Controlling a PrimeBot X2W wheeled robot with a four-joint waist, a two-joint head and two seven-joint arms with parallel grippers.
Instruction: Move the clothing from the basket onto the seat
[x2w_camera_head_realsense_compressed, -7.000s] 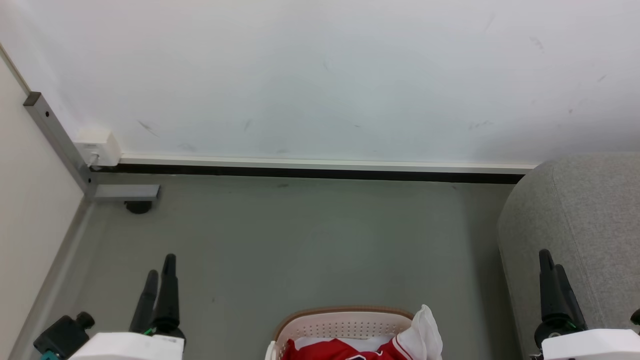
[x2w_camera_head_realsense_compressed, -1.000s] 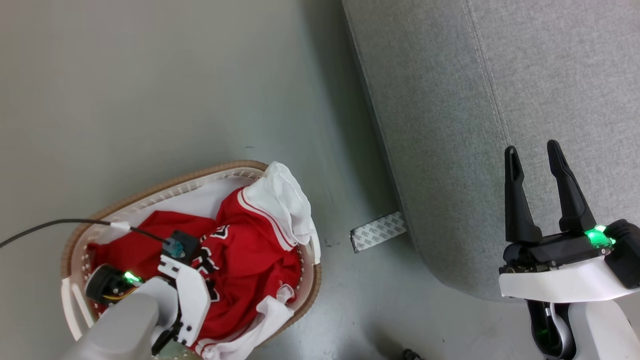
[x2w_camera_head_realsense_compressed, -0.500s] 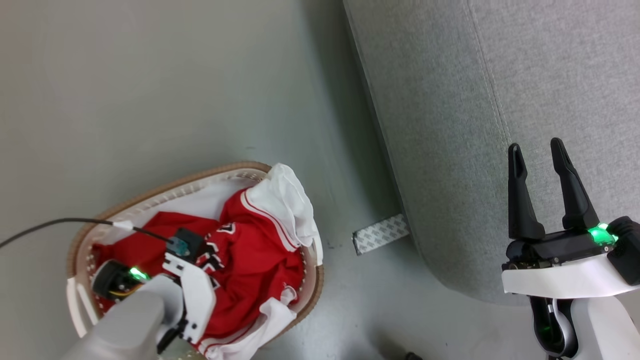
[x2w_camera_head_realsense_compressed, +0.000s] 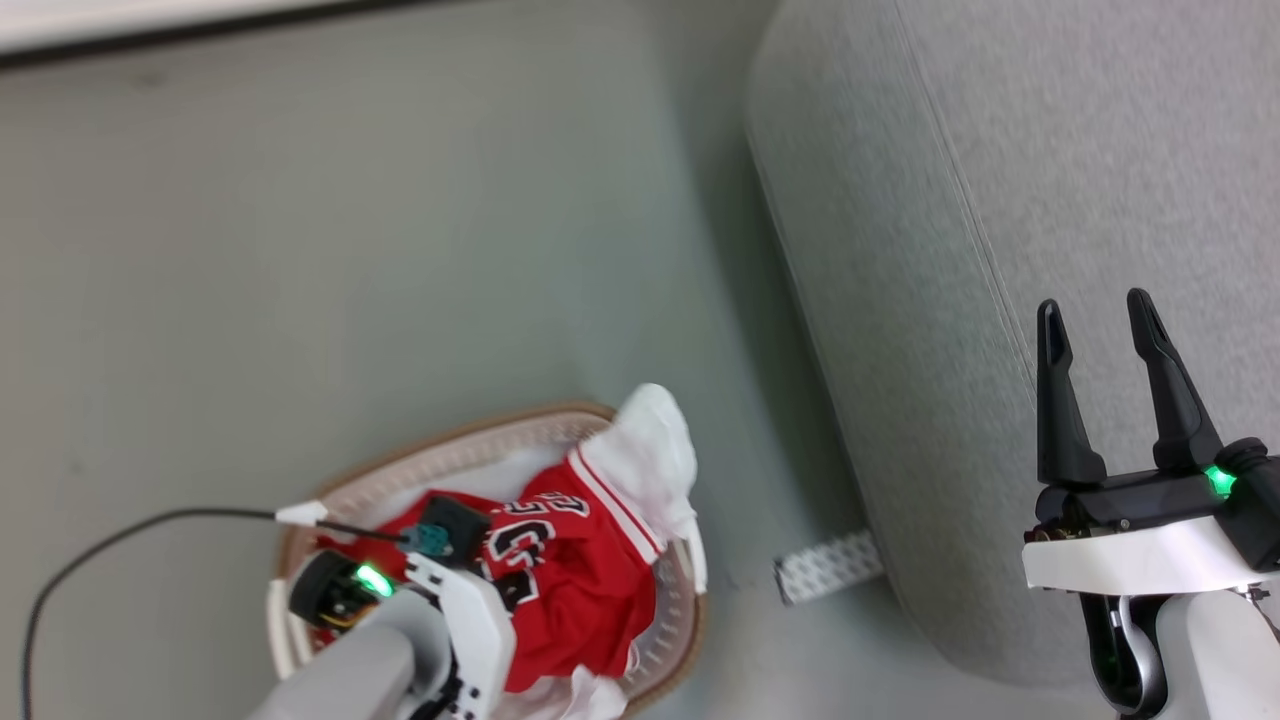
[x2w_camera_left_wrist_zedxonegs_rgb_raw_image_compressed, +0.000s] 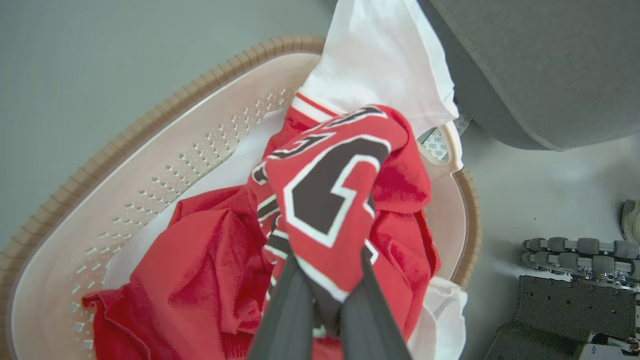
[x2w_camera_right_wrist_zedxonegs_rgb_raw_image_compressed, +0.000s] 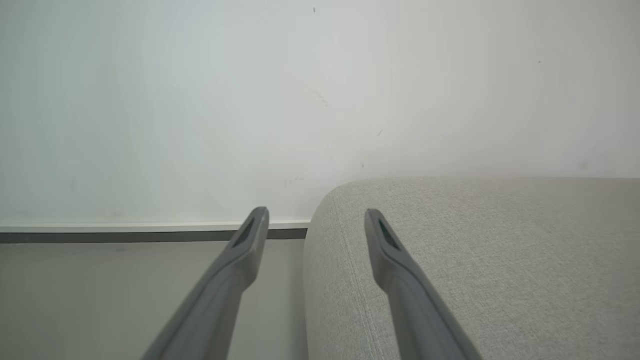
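Your left gripper (x2w_camera_left_wrist_zedxonegs_rgb_raw_image_compressed: 332, 278) is pinching the crumpled red clothing (x2w_camera_left_wrist_zedxonegs_rgb_raw_image_compressed: 325, 200) with black-and-white numerals over the basket (x2w_camera_left_wrist_zedxonegs_rgb_raw_image_compressed: 150, 119); your right gripper (x2w_camera_head_realsense_compressed: 1093, 303) is standing open.

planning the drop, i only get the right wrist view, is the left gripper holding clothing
Observer: Yes, the left gripper is shut on a red jersey with black-and-white numerals.
Operator: is it out of the basket
Observer: No, the jersey rises in a fold from inside the basket, beside another red garment.
Operator: where's the basket from the seat
Observer: On the floor left of the seat, with a gap between them.
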